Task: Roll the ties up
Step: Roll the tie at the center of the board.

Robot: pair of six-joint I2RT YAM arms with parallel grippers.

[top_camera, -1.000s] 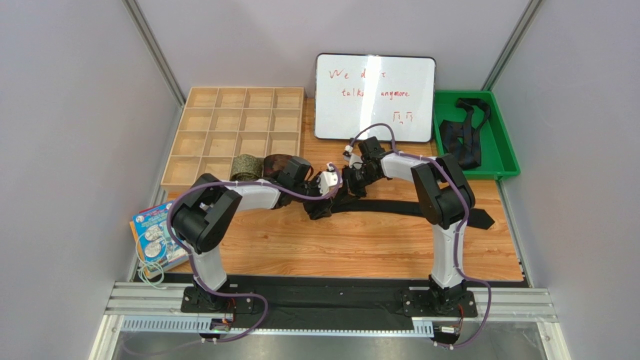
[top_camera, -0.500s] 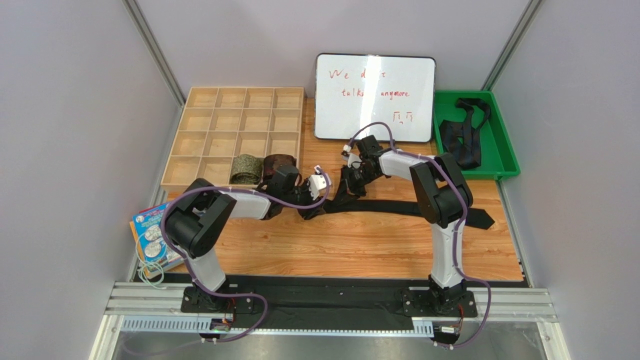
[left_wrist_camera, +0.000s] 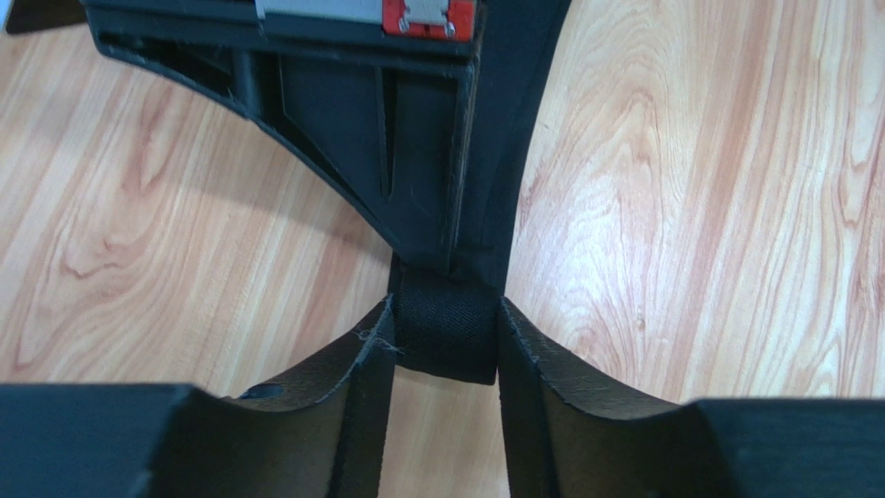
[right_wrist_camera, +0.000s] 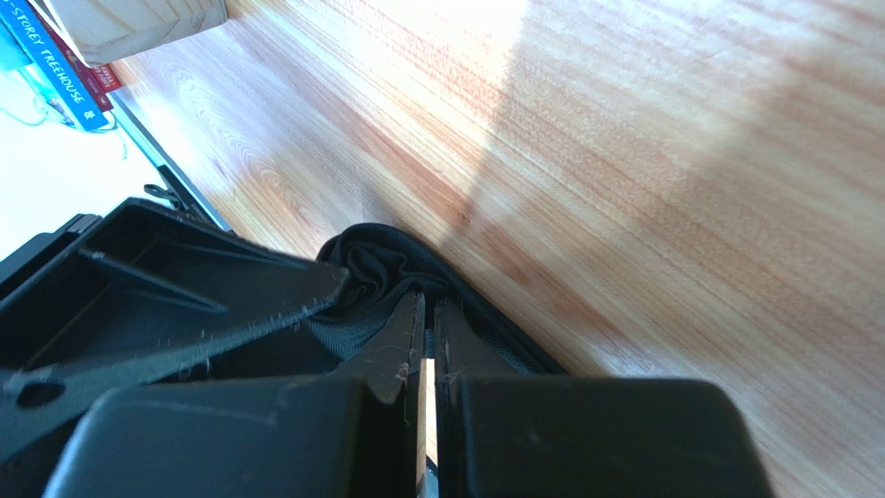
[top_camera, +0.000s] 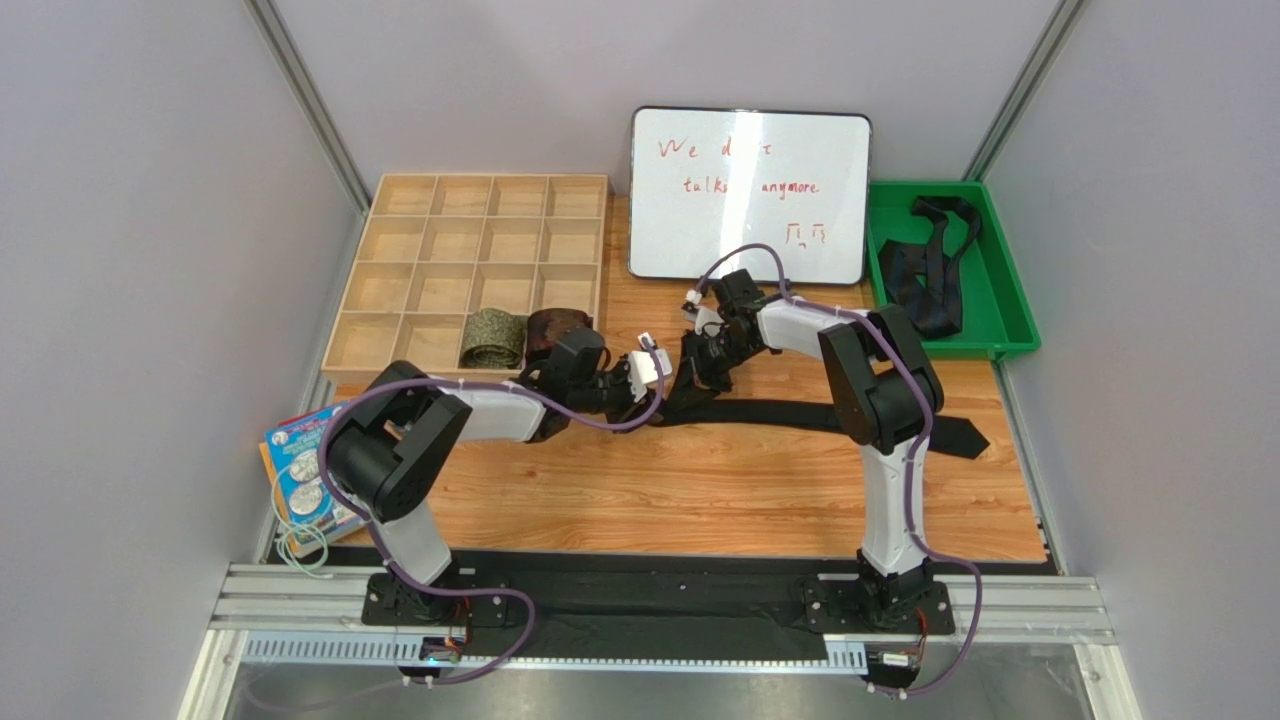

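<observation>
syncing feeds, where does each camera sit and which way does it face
top external: above and behind, looking down on the table; left arm, right arm show.
left wrist: on the left arm, looking past its left tool, clamped on the black tie.
right wrist: low over the table, looking along the right tool, fingers near shut.
shared: both wrist views show that tie.

Whiteboard [top_camera: 748,195]: red handwriting, partly legible, "We … talk … anymore"; blue book [right_wrist_camera: 42,57] spine: "STOREY TREEHOUSE".

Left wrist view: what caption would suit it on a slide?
Left gripper pinching a fold of black tie over the wooden table.
</observation>
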